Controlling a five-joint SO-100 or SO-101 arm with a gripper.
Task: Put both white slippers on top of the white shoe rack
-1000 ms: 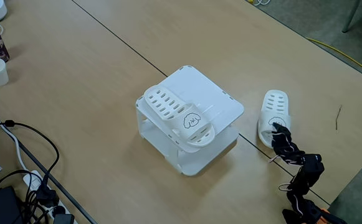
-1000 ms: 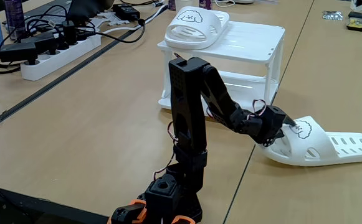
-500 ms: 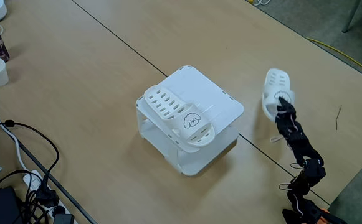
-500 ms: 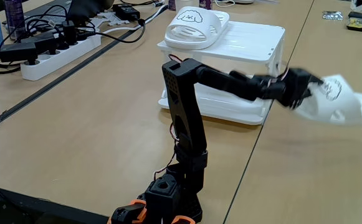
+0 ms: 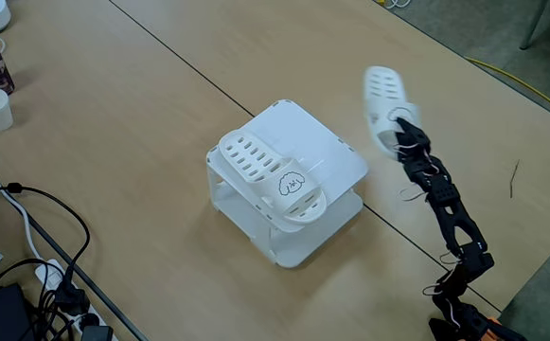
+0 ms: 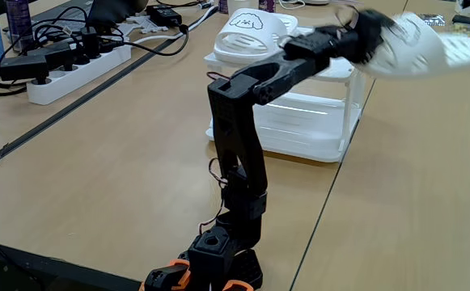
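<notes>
Second white slipper now off table, up in air; second ago it lay flat on table beside white shoe rack. Pincer clamped on slipper's strap end, arm stretched out and raised. In low fixed view slipper is blurred, about level with rack top, off its right edge. First slipper rests on rack top, left half. Judgement: lift done; carry over free half and lowering remain.
</notes>
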